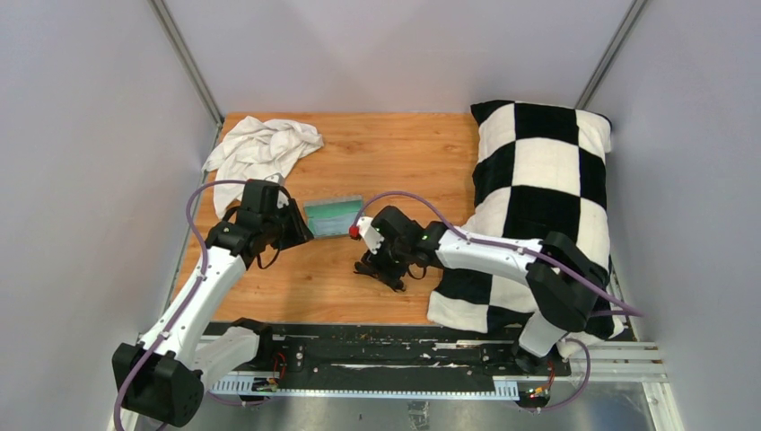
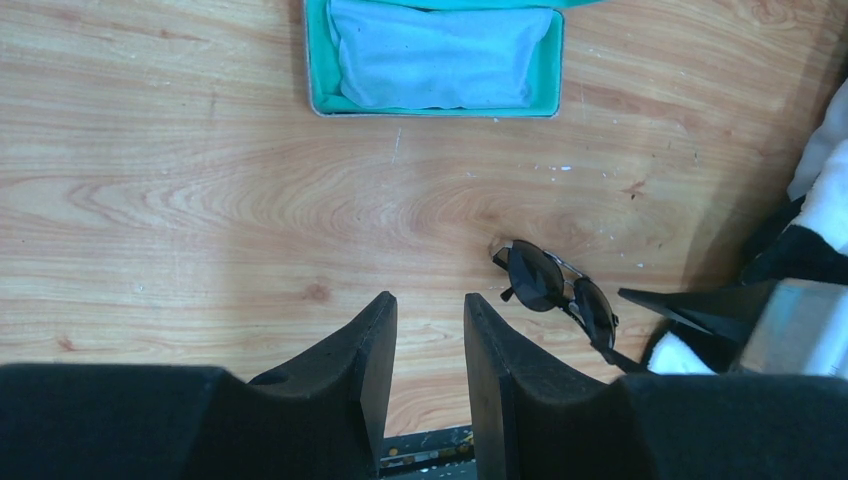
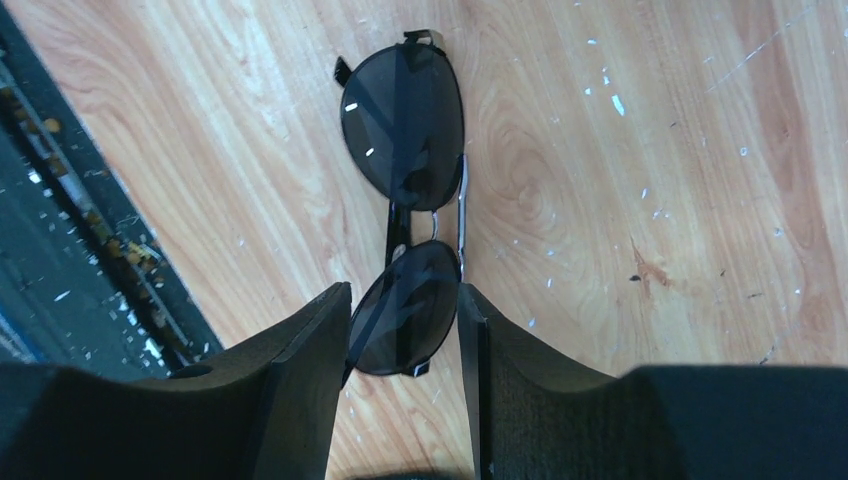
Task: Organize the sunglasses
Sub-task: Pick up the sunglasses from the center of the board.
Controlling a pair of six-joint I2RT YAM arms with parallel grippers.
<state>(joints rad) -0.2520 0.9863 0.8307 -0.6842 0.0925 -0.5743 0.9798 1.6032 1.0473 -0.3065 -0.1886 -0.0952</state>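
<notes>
The sunglasses [image 3: 403, 125], small with dark roundish lenses and a thin frame, lie folded on the wooden table near its front edge. My right gripper [image 3: 403, 295] has its two fingers open above the nearer lens. In the top view the right gripper [image 1: 381, 267] is low over the table. The sunglasses also show in the left wrist view [image 2: 535, 275]. My left gripper [image 2: 430, 300] is open and empty, above bare wood to the left of the sunglasses. The grey case [image 2: 316, 60] lies open, with the light blue cloth [image 2: 435, 55] in its teal lining.
A crumpled white towel [image 1: 262, 148] lies at the back left. A black-and-white checkered pillow [image 1: 538, 180] covers the table's right side, close to the right arm. The open case [image 1: 333, 216] sits between the two grippers. The table's front edge and a black rail run just in front of the sunglasses.
</notes>
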